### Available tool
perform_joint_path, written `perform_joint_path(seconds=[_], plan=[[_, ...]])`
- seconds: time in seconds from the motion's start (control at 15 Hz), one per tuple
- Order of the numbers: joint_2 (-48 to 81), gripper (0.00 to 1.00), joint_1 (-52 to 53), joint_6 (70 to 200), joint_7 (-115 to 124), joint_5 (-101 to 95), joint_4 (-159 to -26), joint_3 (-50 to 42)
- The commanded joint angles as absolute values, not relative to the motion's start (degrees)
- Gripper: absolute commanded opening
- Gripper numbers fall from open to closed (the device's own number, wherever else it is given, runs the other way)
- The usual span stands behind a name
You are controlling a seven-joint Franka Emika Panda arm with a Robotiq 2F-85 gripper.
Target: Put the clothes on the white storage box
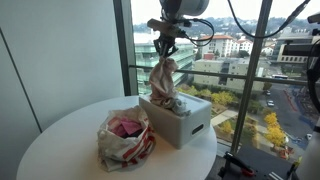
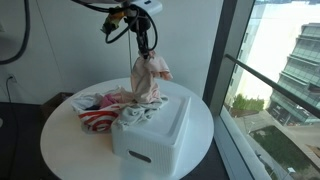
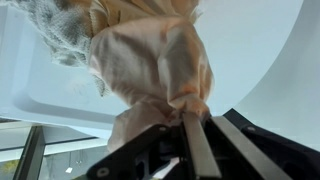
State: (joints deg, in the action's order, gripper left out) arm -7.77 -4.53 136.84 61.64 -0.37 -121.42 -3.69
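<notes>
Hanging straight down from the hand [image 2: 147,48], which is clamped on its top end, the beige cloth [image 2: 150,78] has its long axis vertical, and its lower end meets the white storage box [image 2: 165,138] directly beneath; releasing there should land it on top.

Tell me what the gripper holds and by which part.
The gripper holds a beige cloth by its bunched top end; the rest hangs over the white storage box.

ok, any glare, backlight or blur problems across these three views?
In an exterior view the window glass is blown out; in an exterior view the black gripper is backlit and dark against the daylight; in the wrist view the beige crumpled cloth is close, soft and out of focus.
</notes>
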Motion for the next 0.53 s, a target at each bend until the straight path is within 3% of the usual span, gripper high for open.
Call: perform_joint_path(seconds=[0.0,0.2,0.27,0.33,0.47], plan=[[5.07,0.03,-4.22,140.4,59.57,2.03,-117.51,-3.09],[13.53,0.03,-3.74,138.19,58.04,3.87,-114.38,-3.49],[14.68,0.16,-3.54,138.03,58.09,3.98,-113.72,-3.69],[14.33,0.37,-3.44,137.46,57.12,4.41,-113.67,-3.68],[10.58,0.41,-1.98,139.49,60.09,0.76,-115.81,-5.19]])
